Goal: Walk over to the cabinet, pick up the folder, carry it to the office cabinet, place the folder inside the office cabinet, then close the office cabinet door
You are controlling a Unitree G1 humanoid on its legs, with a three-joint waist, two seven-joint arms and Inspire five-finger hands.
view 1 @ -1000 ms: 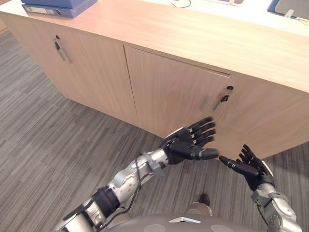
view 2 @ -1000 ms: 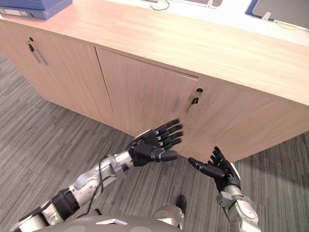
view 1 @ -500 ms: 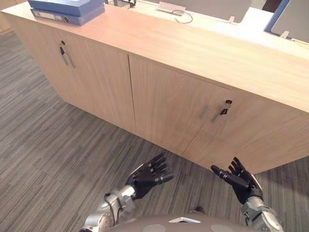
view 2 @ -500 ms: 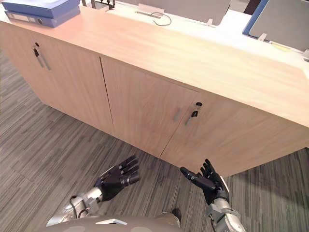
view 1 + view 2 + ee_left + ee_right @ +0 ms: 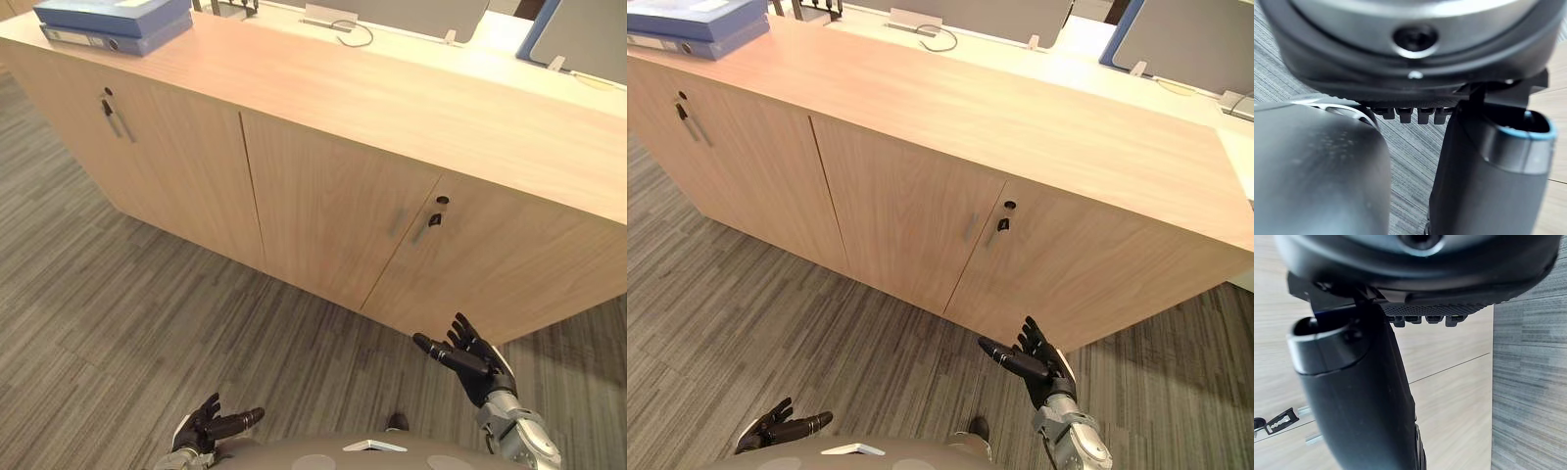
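Where the wooden cabinet (image 5: 392, 103) reaches the upper left of the frame, two blue folders (image 5: 113, 20) lie stacked on its top, well apart from both hands. Below them, a door carries a bar handle (image 5: 118, 119) under a lock. The left hand (image 5: 211, 423) shows at the lower left edge over the grey striped carpet (image 5: 98, 294), fingers released, holding nothing. All visible doors are closed. Right of centre, a key (image 5: 433, 219) sits in a lock beside another handle (image 5: 397, 223). At the lower right, the right hand (image 5: 470, 354) hangs with fingers spread, empty, near the cabinet front but clear of it.
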